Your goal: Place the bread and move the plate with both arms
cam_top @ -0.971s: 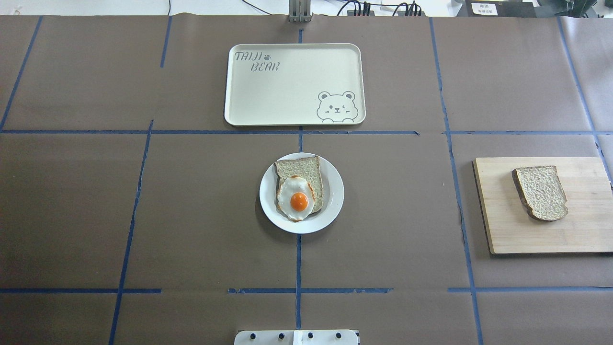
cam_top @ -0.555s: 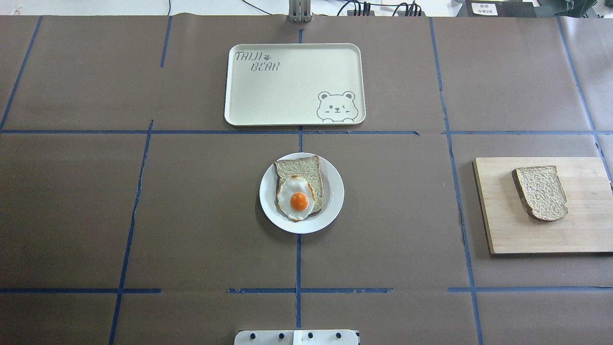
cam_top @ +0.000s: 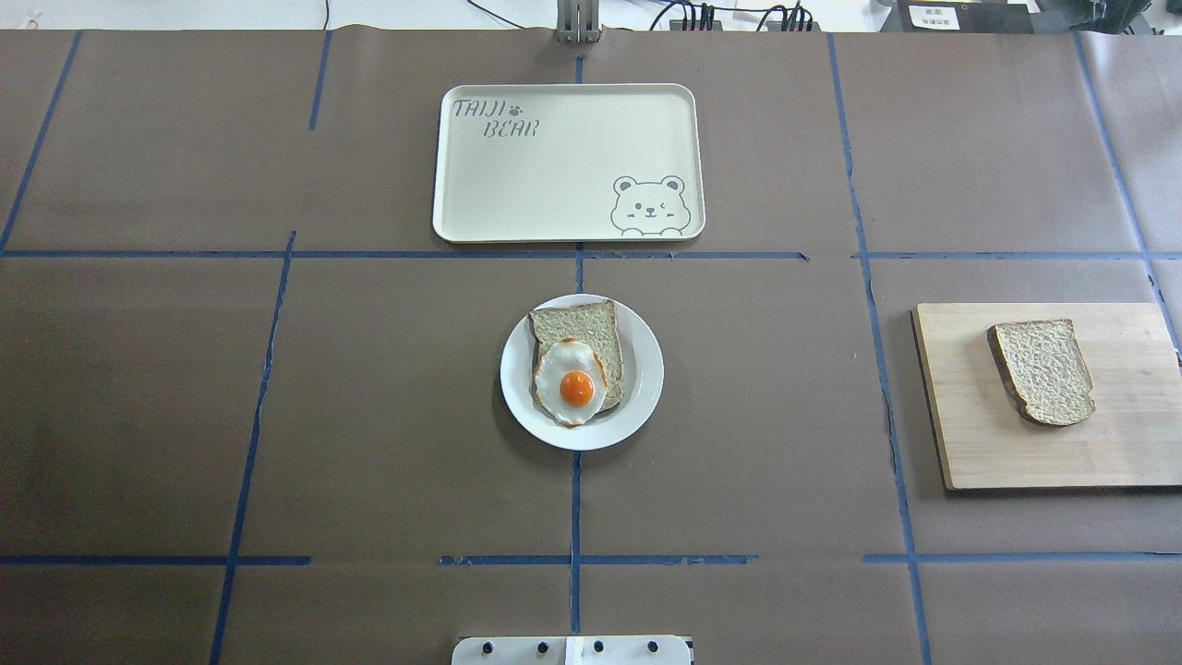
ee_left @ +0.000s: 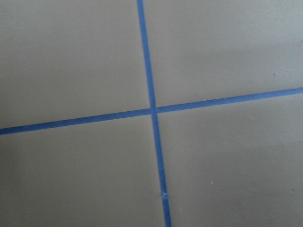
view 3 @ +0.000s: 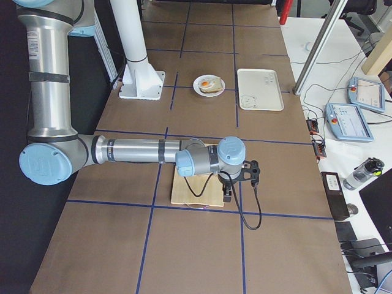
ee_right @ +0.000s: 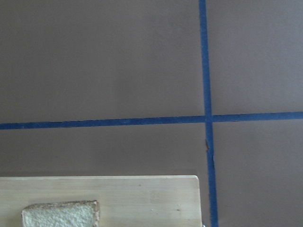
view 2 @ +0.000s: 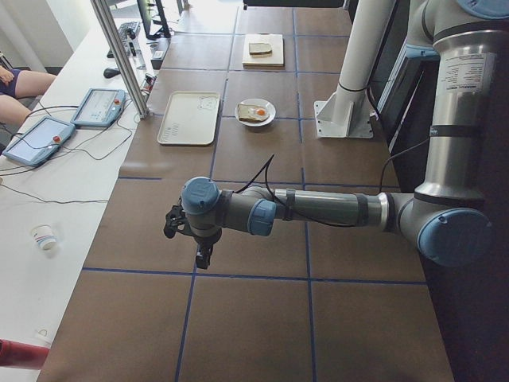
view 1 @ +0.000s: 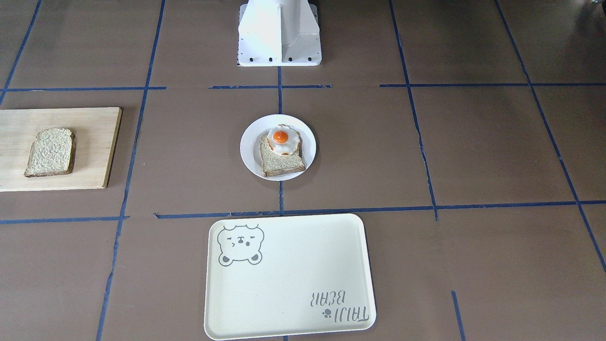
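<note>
The plain bread slice (cam_top: 1043, 371) lies flat on a wooden board (cam_top: 979, 453) at the table's right side; it also shows in the front view (view 1: 49, 151) and at the bottom edge of the right wrist view (ee_right: 61, 215). The small white plate (cam_top: 644, 374) sits at the table's centre and holds another slice topped with a fried egg (cam_top: 576, 386). My left gripper (view 2: 203, 259) hovers over bare table far to the left. My right gripper (view 3: 227, 196) hovers above the board's outer end. Both show only in the side views, so I cannot tell whether they are open or shut.
A cream rectangular tray with a bear drawing (cam_top: 554, 166) lies beyond the plate. The white pedestal base (view 1: 279, 42) stands at the robot's side of the table. Blue tape lines cross the brown table cover.
</note>
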You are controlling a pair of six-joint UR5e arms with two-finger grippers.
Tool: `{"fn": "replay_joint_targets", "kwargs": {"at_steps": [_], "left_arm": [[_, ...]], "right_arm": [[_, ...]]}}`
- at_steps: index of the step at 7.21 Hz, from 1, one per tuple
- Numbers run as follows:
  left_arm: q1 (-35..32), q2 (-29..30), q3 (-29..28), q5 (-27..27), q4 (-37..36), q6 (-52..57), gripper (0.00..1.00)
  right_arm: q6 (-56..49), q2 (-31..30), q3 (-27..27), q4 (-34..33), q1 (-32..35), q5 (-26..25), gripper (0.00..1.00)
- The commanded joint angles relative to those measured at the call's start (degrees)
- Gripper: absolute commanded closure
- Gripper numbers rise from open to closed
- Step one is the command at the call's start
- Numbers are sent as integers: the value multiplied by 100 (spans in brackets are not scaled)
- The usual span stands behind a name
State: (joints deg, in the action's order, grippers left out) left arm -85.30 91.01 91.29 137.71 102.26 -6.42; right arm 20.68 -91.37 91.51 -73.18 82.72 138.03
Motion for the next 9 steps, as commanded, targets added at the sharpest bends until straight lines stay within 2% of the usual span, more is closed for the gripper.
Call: {"fn": "replay_joint_targets", "kwargs": {"at_steps": [1, 3, 5, 6, 7, 9], "left_arm": [[338, -5, 21, 10, 793, -1007, 0], [392, -5, 12, 19, 796, -1054, 0], [401, 4, 12, 27, 787, -1054, 0], [401, 4, 12, 45, 795, -1054, 0], [401, 4, 12, 123, 796, -1054, 0], [401, 4, 12, 124, 796, -1054, 0]], "right_arm": [[1732, -222, -202, 1695, -834, -215, 0], [3260, -459, -212, 2953, -1492, -433, 0], [3354, -644, -212, 3134, -1925, -646, 1], [3328, -741, -204, 3134, -2126, -785, 12], [3320, -820, -204, 3134, -2146, -795, 29], [3302, -943, -212, 3134, -2181, -813, 34]]}}
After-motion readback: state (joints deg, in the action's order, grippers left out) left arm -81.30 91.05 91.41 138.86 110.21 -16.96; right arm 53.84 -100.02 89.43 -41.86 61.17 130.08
